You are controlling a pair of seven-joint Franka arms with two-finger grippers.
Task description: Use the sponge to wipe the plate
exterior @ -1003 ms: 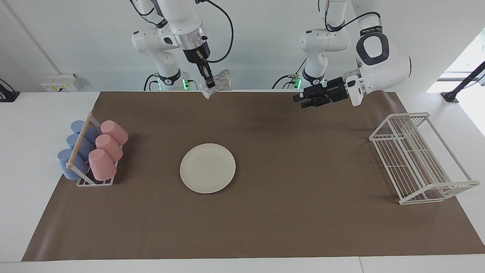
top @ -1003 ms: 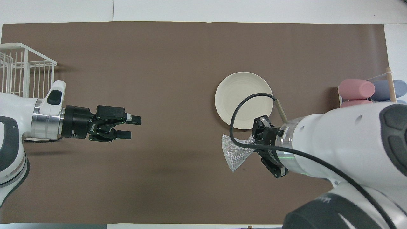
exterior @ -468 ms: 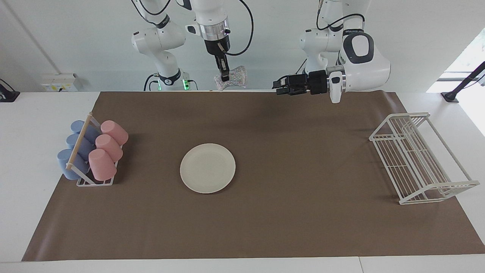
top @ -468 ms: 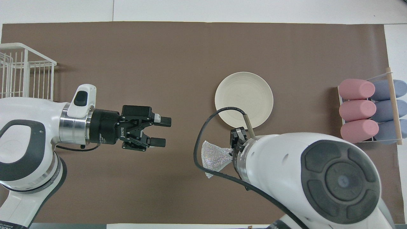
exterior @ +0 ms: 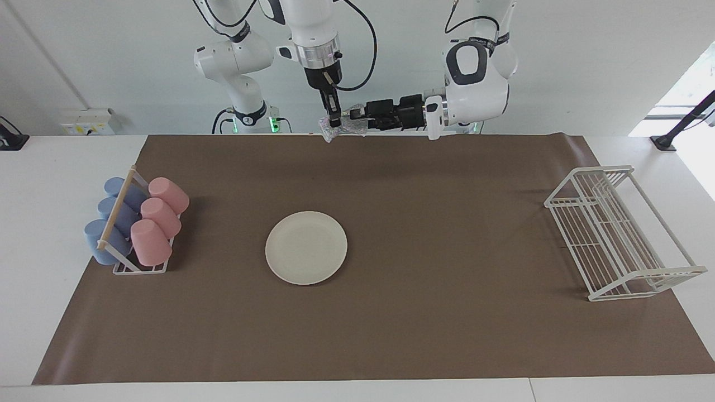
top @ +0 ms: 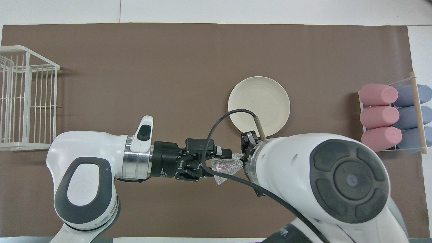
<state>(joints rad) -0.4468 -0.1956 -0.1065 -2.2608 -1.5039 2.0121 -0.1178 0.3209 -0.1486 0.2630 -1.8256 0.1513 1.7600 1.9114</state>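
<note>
The right gripper (exterior: pixel 334 121) points straight down, clenched on one end of the small silvery-white speckled sponge (exterior: pixel 345 127), which hangs in the air over the edge of the brown paper mat (exterior: pixel 391 312) nearest the robots. The left gripper (top: pixel 221 161) comes in level from the side with its jaws spread wide, one finger on either side of the sponge's free end (whether the fingers (top: pixel 225 153) touch the cloth cannot be told). The two grippers meet at the sponge, the left one toward the left arm's end of the table from the right one.

Below them and farther from the robots, the round, shallow cream-white plate (exterior: pixel 306 247) lies flat on the mat, well apart from both grippers. Toward the right arm's end of the table a small white rack (exterior: pixel 139 267) holds pink cups (exterior: pixel 151 242) and blue cups (exterior: pixel 100 240) lying on their sides. At the left arm's end stands a white wire dish rack (exterior: pixel 614 234).
</note>
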